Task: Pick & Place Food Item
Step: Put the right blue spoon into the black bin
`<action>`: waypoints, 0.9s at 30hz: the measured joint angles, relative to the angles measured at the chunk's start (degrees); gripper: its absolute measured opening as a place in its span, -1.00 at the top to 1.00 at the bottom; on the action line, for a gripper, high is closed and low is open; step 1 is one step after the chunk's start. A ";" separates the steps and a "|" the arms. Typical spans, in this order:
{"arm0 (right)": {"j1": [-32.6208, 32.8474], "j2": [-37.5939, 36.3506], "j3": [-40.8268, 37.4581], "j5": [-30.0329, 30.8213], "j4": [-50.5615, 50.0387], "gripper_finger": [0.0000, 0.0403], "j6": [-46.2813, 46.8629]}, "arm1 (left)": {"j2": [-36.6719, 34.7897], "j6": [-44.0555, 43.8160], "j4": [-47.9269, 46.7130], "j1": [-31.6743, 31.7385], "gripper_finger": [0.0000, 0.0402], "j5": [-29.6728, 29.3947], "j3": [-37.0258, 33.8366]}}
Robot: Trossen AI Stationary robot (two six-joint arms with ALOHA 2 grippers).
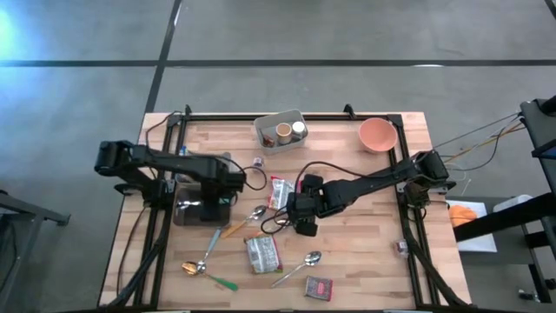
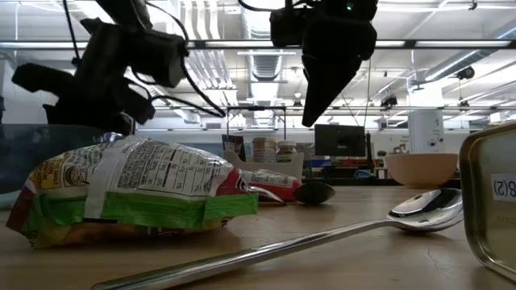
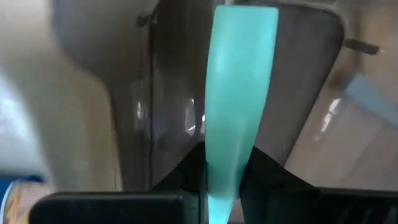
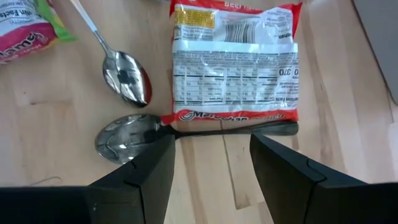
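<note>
Near the table centre, the right gripper (image 1: 303, 217) is hovering with jaws standing apart and empty, looking down on a red-and-white noodle packet (image 4: 235, 62) that is lying flat on the wood beside two spoons (image 4: 127, 78). At 9 o'clock from it, the left gripper (image 1: 219, 193) is clamping a teal utensil handle (image 3: 239, 93) above a clear container (image 1: 193, 209). A second food packet (image 1: 262, 254) is resting at 6 o'clock, toward the front edge. Judging by this layout, the pick is not yet made: no food item is being lifted, so grasping, carrying and placing are all remaining, and the intended destination cannot be told
</note>
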 joint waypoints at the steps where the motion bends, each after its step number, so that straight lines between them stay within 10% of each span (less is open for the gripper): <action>1: 0.00 0.00 0.13 0.01 -0.05 -0.03 -0.13 | 0.71 0.62 0.57 0.00 0.73 0.05 0.00; 27: 0.50 -0.11 0.89 -0.10 -0.02 -0.03 -1.24 | 4.01 6.10 8.86 -0.02 0.73 4.02 -3.10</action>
